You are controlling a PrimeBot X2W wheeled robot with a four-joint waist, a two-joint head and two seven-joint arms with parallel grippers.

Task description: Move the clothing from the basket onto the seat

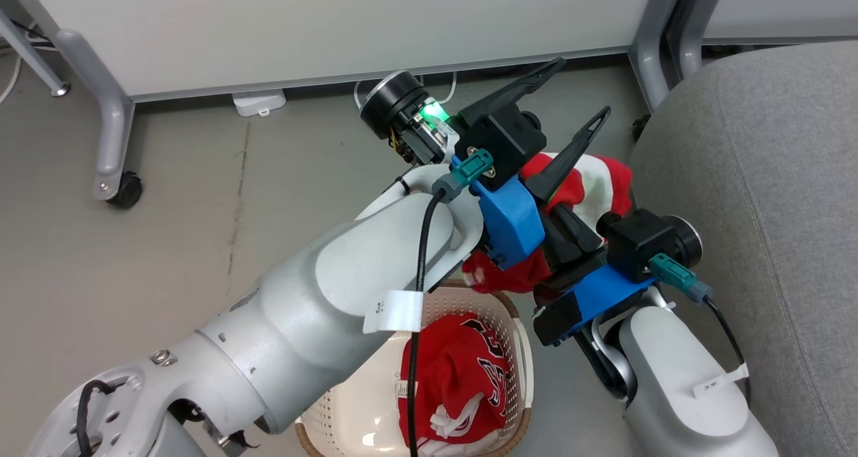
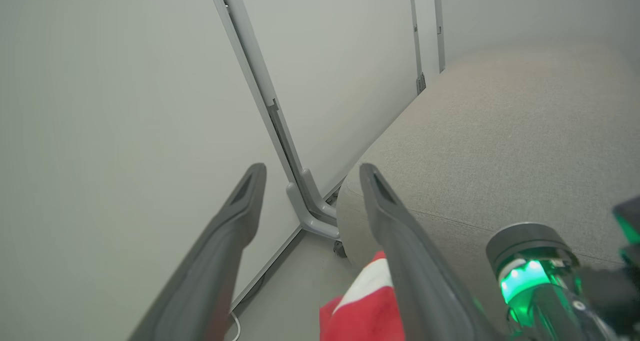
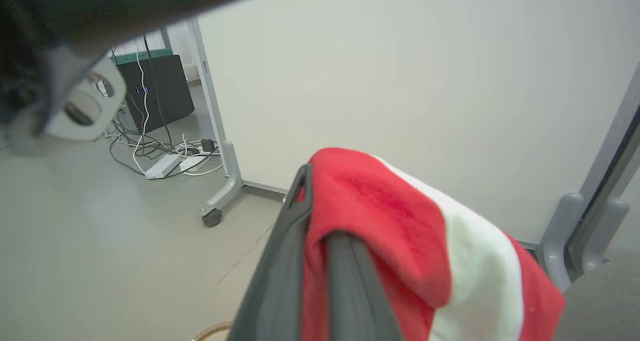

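Red cloth with white bands, the banded garment (image 1: 593, 179), hangs in the air, pinched between the closed fingers of the right gripper (image 3: 321, 201). In the right wrist view the fabric drapes over the right-hand finger and falls to the right. From the head view it hangs above the floor (image 1: 201, 229), between the basket (image 1: 348, 403) and the rounded corner of the grey seat (image 1: 757, 196), just beside the seat's edge but not on it. The left gripper (image 1: 583, 86) stands released, its two dark fingers spread wide and empty, pointing towards the white partition panel (image 1: 335, 21). One finger lies close against the banded garment without clasping it. In the left wrist view a fold of the same red and white cloth shows beside the lower part of one finger, with the seat's woven surface beyond it. The second piece of clothing, a red jersey (image 1: 462, 370) with black and white lettering, lies crumpled inside the basket, which sits on the floor under the left forearm.
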